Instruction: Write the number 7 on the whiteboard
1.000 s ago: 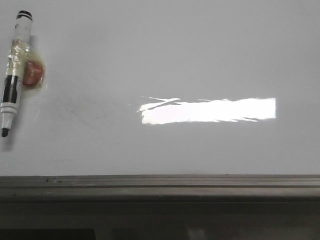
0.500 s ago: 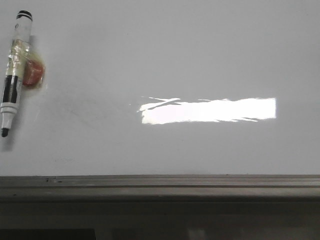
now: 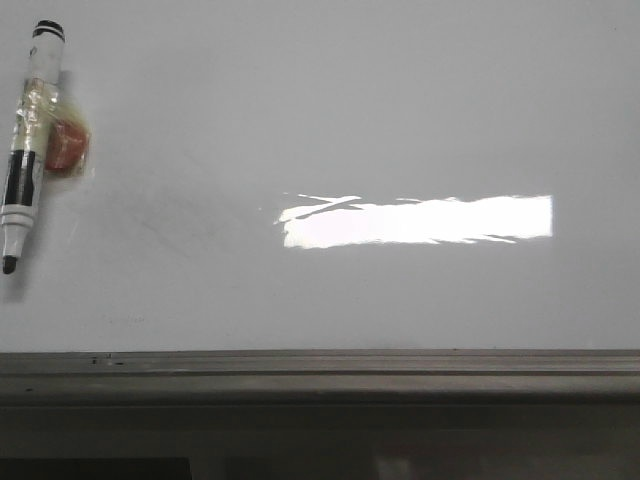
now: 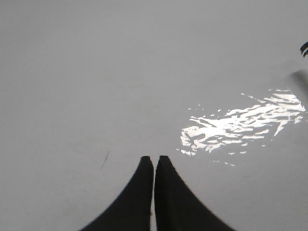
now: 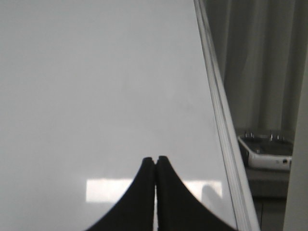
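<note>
The whiteboard (image 3: 330, 120) fills the front view, glossy grey-white with a bright rectangular glare. No number 7 shows on it, only faint grey smudges at the left. A black-and-white marker (image 3: 26, 140) lies at the board's far left, tip uncapped and pointing toward the near rail, beside a reddish lump (image 3: 67, 146) wrapped in clear tape. Neither arm appears in the front view. My left gripper (image 4: 154, 160) is shut and empty over bare board (image 4: 96, 72); the marker's end (image 4: 304, 48) just shows at that view's edge. My right gripper (image 5: 155, 159) is shut and empty over the board (image 5: 96, 72).
A grey metal rail (image 3: 320, 362) runs along the board's near edge. In the right wrist view the board's side rail (image 5: 219, 110) runs diagonally, with a white device (image 5: 267, 151) and grey curtain beyond it. A short thin dark line (image 4: 104, 160) marks the board near the left fingers.
</note>
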`<act>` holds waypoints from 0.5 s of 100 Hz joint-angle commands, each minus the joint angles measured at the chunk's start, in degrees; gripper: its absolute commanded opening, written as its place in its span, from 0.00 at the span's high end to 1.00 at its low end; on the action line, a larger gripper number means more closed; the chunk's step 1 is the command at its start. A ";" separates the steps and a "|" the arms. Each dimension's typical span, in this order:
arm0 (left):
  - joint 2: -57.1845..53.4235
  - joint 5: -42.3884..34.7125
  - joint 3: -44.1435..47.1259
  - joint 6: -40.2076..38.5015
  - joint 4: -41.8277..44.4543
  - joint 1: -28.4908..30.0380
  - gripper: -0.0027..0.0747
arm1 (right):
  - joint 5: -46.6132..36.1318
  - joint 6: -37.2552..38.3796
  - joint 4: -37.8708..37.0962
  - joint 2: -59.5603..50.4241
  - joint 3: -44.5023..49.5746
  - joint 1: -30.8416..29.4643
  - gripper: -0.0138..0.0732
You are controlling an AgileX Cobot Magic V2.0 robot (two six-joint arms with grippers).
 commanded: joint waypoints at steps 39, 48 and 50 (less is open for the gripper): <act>-1.59 -7.62 1.19 -2.95 -9.07 -0.53 0.99 | 1.08 3.61 -0.05 -1.05 0.85 0.04 0.93; -1.49 -6.65 0.30 -3.08 -10.89 -0.53 0.99 | 8.36 3.61 -0.05 -1.05 -2.01 0.04 0.93; -1.36 -6.03 -0.07 -3.08 -10.89 -0.53 0.99 | 10.48 3.61 -0.05 -1.05 -2.82 0.04 0.93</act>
